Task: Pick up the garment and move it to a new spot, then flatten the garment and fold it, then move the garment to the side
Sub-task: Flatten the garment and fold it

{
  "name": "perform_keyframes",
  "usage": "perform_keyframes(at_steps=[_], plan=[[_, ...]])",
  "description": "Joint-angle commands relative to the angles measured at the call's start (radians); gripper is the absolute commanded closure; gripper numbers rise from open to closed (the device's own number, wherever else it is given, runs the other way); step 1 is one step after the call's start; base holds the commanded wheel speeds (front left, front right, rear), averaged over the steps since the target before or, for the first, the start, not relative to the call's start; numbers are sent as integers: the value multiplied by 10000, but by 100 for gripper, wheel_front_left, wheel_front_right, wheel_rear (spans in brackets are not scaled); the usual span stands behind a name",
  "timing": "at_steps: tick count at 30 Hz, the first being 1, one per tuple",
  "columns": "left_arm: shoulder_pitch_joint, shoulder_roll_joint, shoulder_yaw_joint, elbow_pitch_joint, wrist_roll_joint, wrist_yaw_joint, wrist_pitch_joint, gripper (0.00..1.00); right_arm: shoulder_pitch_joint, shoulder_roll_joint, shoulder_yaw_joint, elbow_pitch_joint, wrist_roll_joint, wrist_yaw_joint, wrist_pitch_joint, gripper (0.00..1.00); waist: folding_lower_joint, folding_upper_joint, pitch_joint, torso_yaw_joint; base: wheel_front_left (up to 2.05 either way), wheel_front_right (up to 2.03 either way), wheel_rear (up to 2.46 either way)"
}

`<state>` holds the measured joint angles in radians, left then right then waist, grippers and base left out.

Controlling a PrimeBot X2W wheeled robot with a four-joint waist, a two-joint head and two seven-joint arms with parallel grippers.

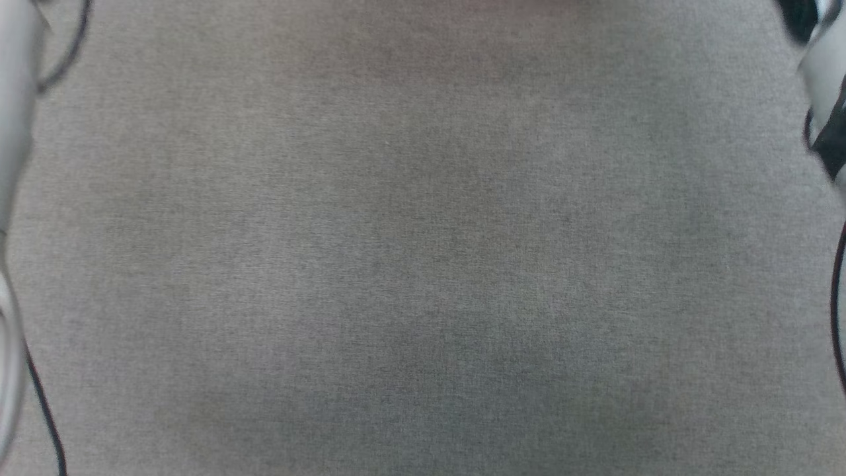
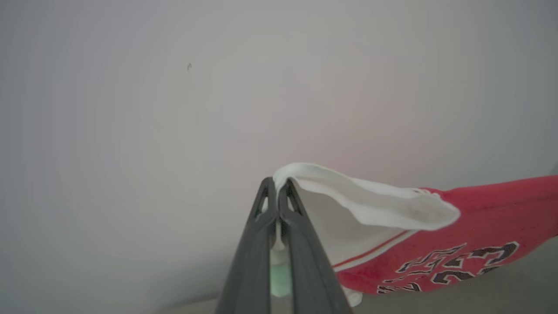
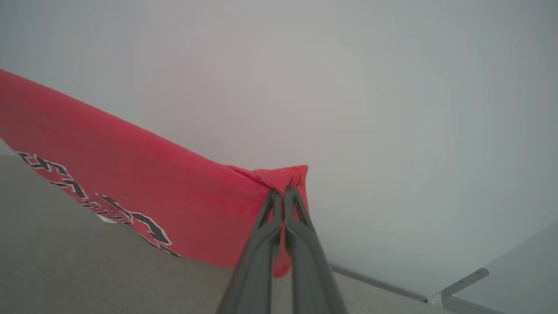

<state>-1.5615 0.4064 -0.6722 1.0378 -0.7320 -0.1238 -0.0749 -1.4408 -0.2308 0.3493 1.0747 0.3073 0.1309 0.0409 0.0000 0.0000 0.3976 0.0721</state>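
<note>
The garment [image 2: 479, 209] is a red jersey with black, white-outlined lettering [image 2: 457, 261] and a white sleeve [image 2: 370, 205]. It hangs stretched in the air above the grey table. My left gripper [image 2: 276, 183] is shut on the edge of the white sleeve. In the right wrist view the garment [image 3: 130, 174] runs off to the left, and my right gripper [image 3: 283, 192] is shut on a bunched red corner of it. The lower part of the cloth hangs down towards the table top [image 3: 65, 253].
The head view looks down on the grey cloth-covered table [image 1: 423, 264], with a pale forearm [image 1: 13, 132] and black cable at the left edge and another arm [image 1: 823, 66] at the upper right. A plain pale wall stands behind. A metal bracket [image 3: 457, 283] marks the table's far edge.
</note>
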Motion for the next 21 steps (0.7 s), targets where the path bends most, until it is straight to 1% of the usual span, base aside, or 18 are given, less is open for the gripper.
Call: perform_keyframes(at_steps=[1,3,5,9,10,12,14,17,19,21], plan=[[373,25,-135,43,-117,-49,314,100,339,-27,152,37,302,-3,241,100,0,0,-113,78,0,0,0],[1009,-58,-316,-28,-533,-67,1074,100,854,-86,396,-35,923,-3,670,100,0,0,-237,116,0,0,0],[1644,-24,-584,-375,-958,-60,1838,100,1401,-198,625,-208,1465,-3,1133,100,0,0,-375,160,0,0,0],[3030,367,-1050,-1242,-1862,-55,3379,100,2473,-522,1159,-908,2436,-3,1862,100,0,0,-625,216,0,0,0],[3345,499,-1199,-1485,-1905,-55,3694,100,2748,-624,1243,-1114,2695,-3,2010,100,0,0,-695,233,0,0,0],[3986,665,-1198,-1989,-2453,-56,4260,100,3247,-888,1457,-1552,3025,-3,2319,100,0,0,-812,260,0,0,0],[4623,899,-1289,-2472,-2688,-57,4726,100,3767,-1160,1575,-1978,3348,-3,2598,100,0,0,-946,298,0,0,0],[5602,1285,-1289,-3295,-3031,234,5142,100,4564,-1487,1769,-2612,3712,-3,3041,100,0,0,-1158,303,0,0,0],[6350,1483,-1312,-4027,-3214,513,5324,100,5073,-1738,1748,-3035,3898,-3,3205,100,0,0,-1309,303,0,0,0],[7096,1790,-1344,-4869,-3369,912,5446,100,5633,-1930,1676,-3469,4095,-3,3346,100,0,0,-1458,296,0,0,0]])
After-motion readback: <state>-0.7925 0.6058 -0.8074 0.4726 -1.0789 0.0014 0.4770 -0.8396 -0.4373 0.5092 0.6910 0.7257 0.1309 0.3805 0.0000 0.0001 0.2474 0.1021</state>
